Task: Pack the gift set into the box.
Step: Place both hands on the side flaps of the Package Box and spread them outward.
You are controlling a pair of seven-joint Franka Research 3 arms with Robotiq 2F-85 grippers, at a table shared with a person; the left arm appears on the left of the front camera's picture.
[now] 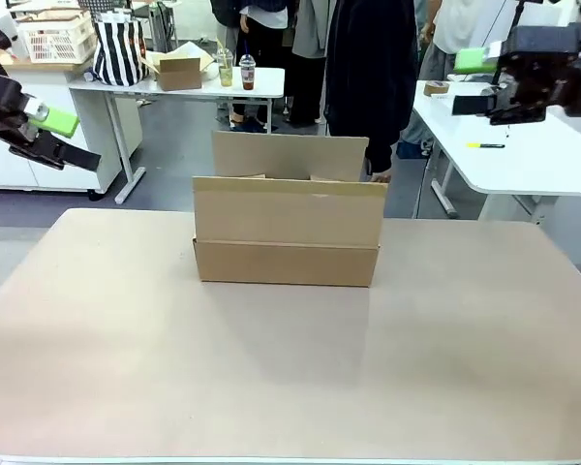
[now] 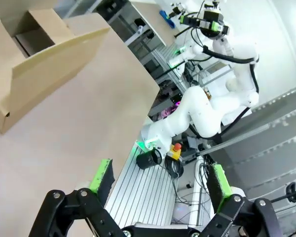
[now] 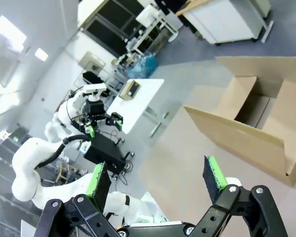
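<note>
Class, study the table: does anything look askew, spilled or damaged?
Nothing stands out. The box sits square on the table, flaps up, undamaged; the left gripper and right gripper hover clear, jaws open.

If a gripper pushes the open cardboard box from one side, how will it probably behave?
The box looks empty inside, so it is probably light and should slide easily on the smooth table. Its upright flaps are thin cardboard; pushed there, they would likely bend.
</note>
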